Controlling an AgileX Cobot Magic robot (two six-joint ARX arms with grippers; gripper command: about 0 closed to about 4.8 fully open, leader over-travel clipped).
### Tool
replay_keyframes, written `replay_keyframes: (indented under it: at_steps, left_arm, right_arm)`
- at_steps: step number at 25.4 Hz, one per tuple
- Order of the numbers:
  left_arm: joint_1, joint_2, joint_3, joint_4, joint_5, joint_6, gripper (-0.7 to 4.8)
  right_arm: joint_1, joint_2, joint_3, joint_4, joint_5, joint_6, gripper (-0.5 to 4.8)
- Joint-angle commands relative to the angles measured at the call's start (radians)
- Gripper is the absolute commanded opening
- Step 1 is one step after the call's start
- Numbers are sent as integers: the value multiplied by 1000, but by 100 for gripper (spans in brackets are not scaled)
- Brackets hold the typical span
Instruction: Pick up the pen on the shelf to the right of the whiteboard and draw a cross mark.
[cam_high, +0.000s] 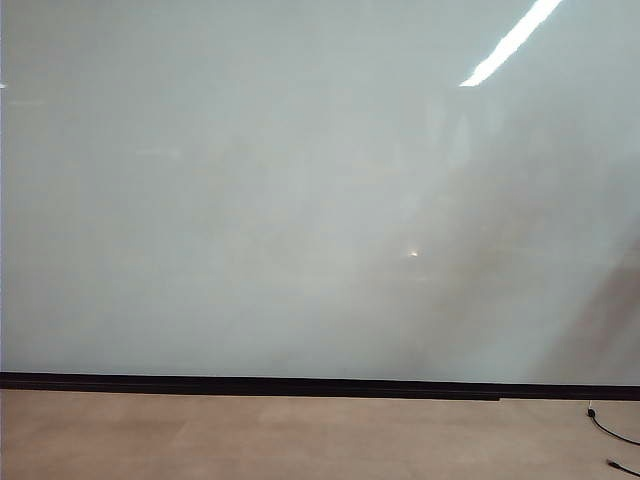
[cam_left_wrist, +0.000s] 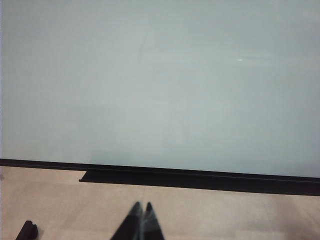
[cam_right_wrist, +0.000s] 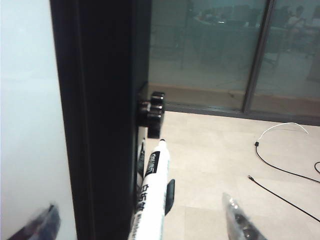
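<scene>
The whiteboard (cam_high: 300, 200) fills the exterior view, pale and glossy, with a black strip (cam_high: 300, 385) along its bottom edge. Neither gripper shows there, and no cross mark is in view. In the right wrist view the white pen (cam_right_wrist: 154, 185), printed with black letters, lies along the board's black side frame (cam_right_wrist: 100, 125), just below a black knob (cam_right_wrist: 152, 107). I cannot make out the shelf it rests on. My right gripper (cam_right_wrist: 140, 222) is open, one finger (cam_right_wrist: 237, 220) on either side of the pen and clear of it. My left gripper (cam_left_wrist: 142, 209) is shut and empty, low in front of the board.
Pale wooden floor (cam_high: 250, 435) runs under the board. Thin black cables (cam_high: 610, 430) lie at its right end, with more cables (cam_right_wrist: 285, 167) beyond the frame. A black tray (cam_left_wrist: 200, 177) hangs under the board's bottom edge. A small black object (cam_left_wrist: 27, 231) sits on the floor.
</scene>
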Motion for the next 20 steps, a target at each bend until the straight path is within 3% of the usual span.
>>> replay_keyframes:
  at_steps: [1,3,8,17,20]
  left_arm:
    - [0,0,3,0,3,4,-5]
    - [0,0,3,0,3,4,-4]
    - [0,0,3,0,3,4,-4]
    - [0,0,3,0,3,4,-5]
    - [0,0,3,0,3,4,-4]
  right_arm:
    - [0,-1,17,16,5,8,417]
    - [0,1,17,16,24,8,413]
    - [2,5,17,16,19,12,332]
    - [8,14,27,16,-1,23,297]
    - [8,14,27,15,-2,23,248]
